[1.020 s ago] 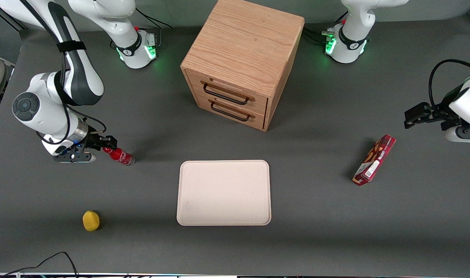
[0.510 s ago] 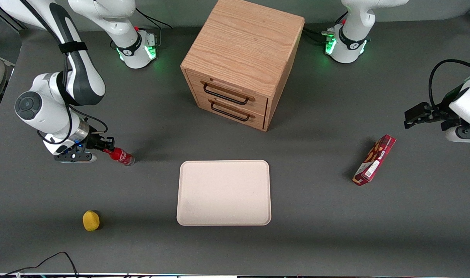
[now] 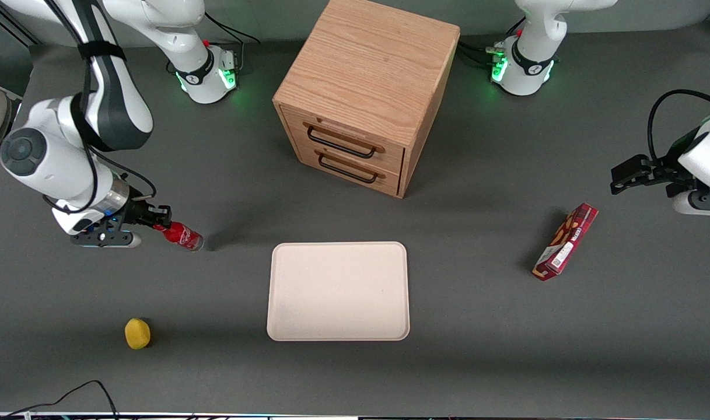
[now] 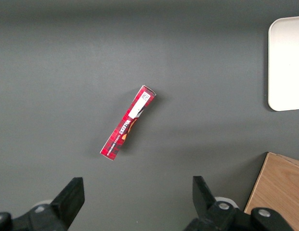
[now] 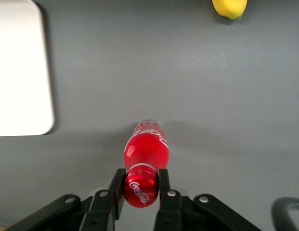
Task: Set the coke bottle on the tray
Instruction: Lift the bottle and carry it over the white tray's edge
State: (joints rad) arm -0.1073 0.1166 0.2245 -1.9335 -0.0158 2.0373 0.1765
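The small red coke bottle [image 3: 181, 235] is held by its cap end in my right gripper [image 3: 158, 224], toward the working arm's end of the table. In the right wrist view the bottle [image 5: 145, 151] hangs below the gripper [image 5: 141, 185], with both fingers pressed on its red cap. Its clear base is just above the grey table. The cream tray [image 3: 338, 290] lies flat in front of the wooden drawer cabinet, nearer the front camera, well apart from the bottle. One corner of the tray [image 5: 19, 72] shows in the right wrist view.
The wooden drawer cabinet [image 3: 366, 93] stands farther from the front camera than the tray. A yellow lemon [image 3: 137, 333] lies nearer the camera than the bottle. A red snack box [image 3: 565, 241] lies toward the parked arm's end.
The right arm has risen and swung a little outward, with the gripper now shut on the bottle's cap. The bottle has hardly shifted.
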